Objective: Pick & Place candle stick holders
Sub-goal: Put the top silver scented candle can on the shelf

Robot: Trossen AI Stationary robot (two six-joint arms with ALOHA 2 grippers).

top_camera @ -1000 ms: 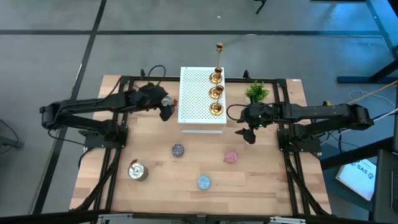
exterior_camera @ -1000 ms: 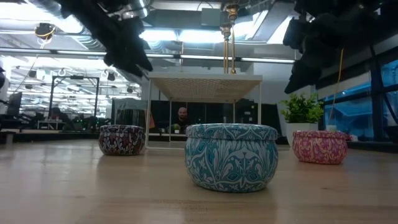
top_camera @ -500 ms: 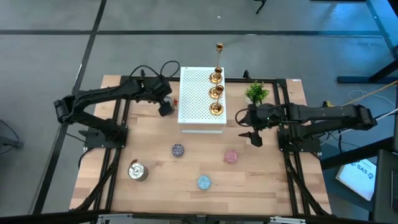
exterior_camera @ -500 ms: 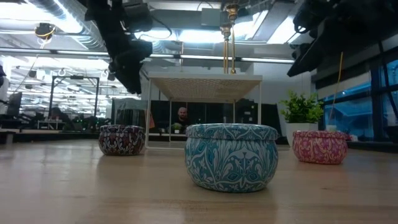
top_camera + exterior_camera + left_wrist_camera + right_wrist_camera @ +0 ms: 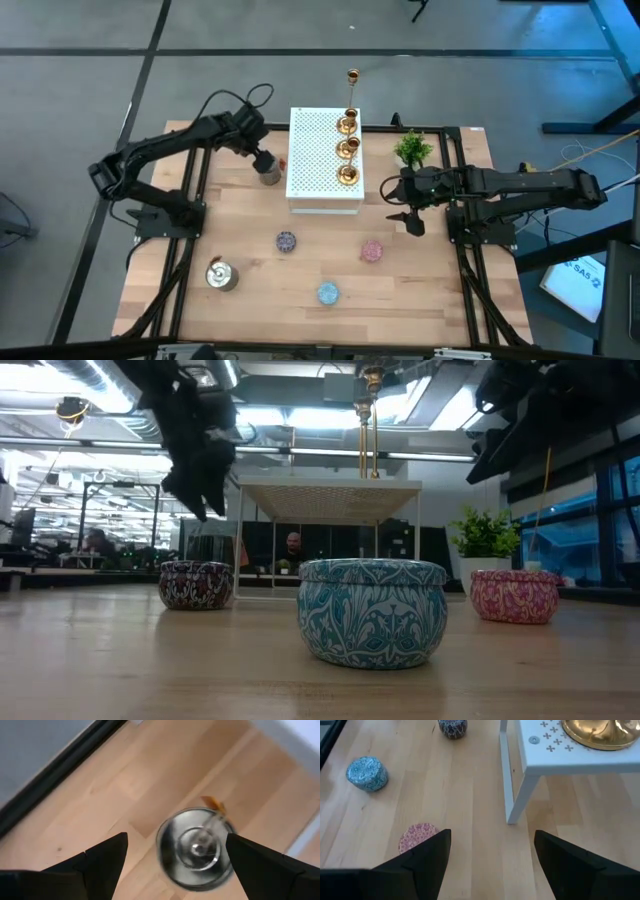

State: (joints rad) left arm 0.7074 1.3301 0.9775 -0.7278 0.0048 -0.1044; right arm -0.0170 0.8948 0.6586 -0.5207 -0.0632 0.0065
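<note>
Left gripper (image 5: pixel 262 160): fingers spread wide, holding nothing, poised directly above a silver cup (image 5: pixel 196 846). One second ago this gripper hung beside the white box's left edge with the silver cup below its fingers; half a second ago it was still there; now it has come down a little and the cup (image 5: pixel 268 174) stands on the wood just left of the white box (image 5: pixel 325 160), apart from the fingers. Judgement: it looks to be coming down to grasp the cup.

Right gripper (image 5: pixel 409 218): fingers apart, empty, hovering right of the white box. It has held nearly still over the last second. Below it, in its own wrist view, lie the pink tin (image 5: pixel 418 836), the blue tin (image 5: pixel 366 773) and the dark patterned tin (image 5: pixel 452 727). Judgement: it may be lining up on the pink tin.

Remaining stock:
- Three gold holders (image 5: pixel 347 149) in a row on the box top, unmoved.
- Second silver cup (image 5: pixel 220 273) near the front left, untouched.
- Potted plant (image 5: pixel 412 148), right of the box.
</note>
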